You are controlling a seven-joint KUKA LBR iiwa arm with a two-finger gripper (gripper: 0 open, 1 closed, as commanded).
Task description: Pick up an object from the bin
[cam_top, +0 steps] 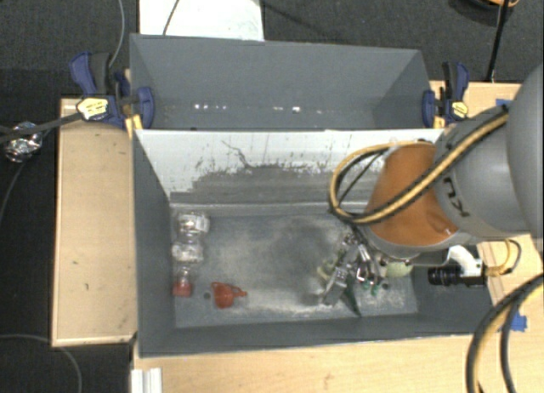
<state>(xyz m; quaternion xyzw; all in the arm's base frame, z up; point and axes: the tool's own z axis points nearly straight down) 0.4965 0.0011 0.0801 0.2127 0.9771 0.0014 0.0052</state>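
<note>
Gripper (pixel 344 279) set down well right of clear bottle (pixel 188 247); small red obj (pixel 226 294) just right of bottle's red-capped end, gripper-side; grip state can't be told.

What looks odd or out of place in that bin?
Only wear: the bin's back wall is scratched and scuffed. A clear bottle lies on its side at the left, a small red piece beside it. Nothing looks spilled.
</note>
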